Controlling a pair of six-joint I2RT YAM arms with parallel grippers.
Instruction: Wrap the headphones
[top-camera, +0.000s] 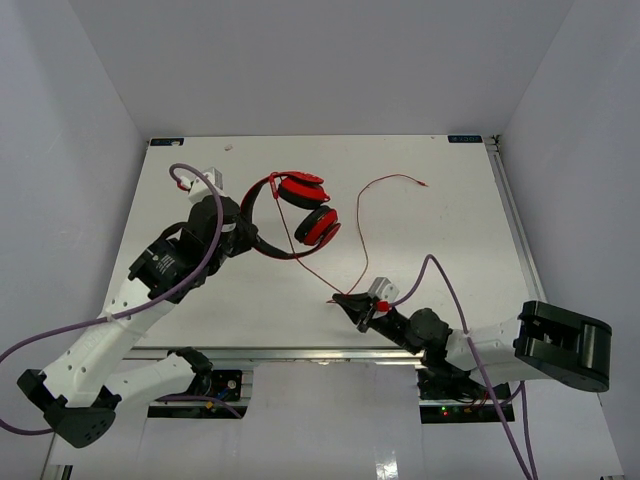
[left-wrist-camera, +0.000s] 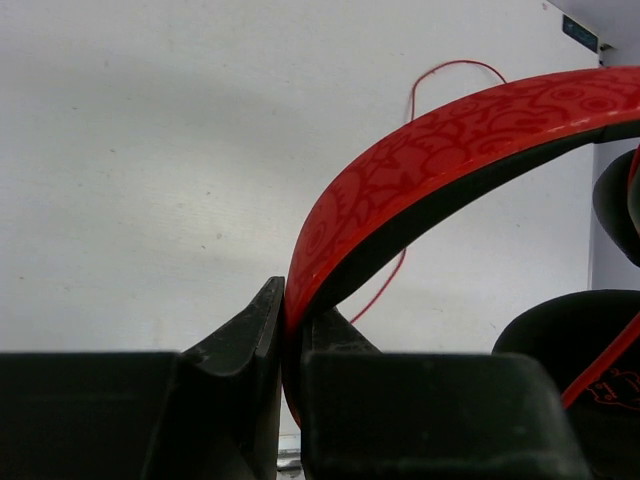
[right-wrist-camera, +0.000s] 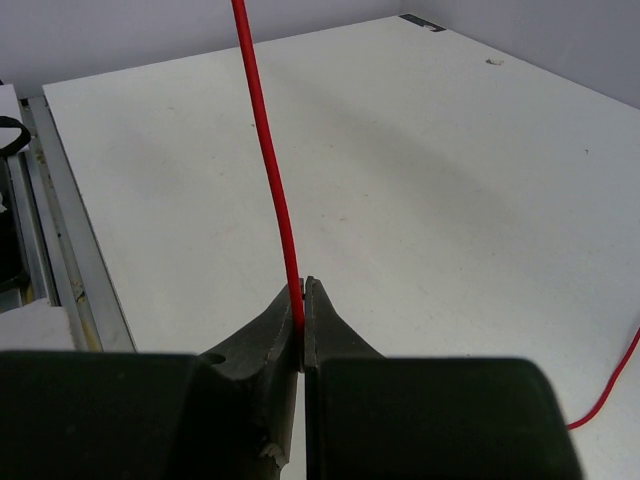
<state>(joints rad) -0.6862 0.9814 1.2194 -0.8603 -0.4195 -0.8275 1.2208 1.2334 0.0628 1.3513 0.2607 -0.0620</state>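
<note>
– On the white flat tabletop, left of centre: item one?
– Red and black over-ear headphones, one pair. Two round red earcups with black pads, close together. A patterned red headband with black lining arches away to the left.
– Held by?
– Left gripper, black fingers closed on the headband, one on each side of it.
– Item two?
– Long thin red cable, attached to the headphones. It runs from the earcups toward the near edge, then loops back across the table to its plug, which lies loose to the right of the earcups.
– Held by?
– Right gripper, near the front edge, well apart from the earcups. Its fingers are pinched together on the cable, which rises straight from between the tips.
</note>
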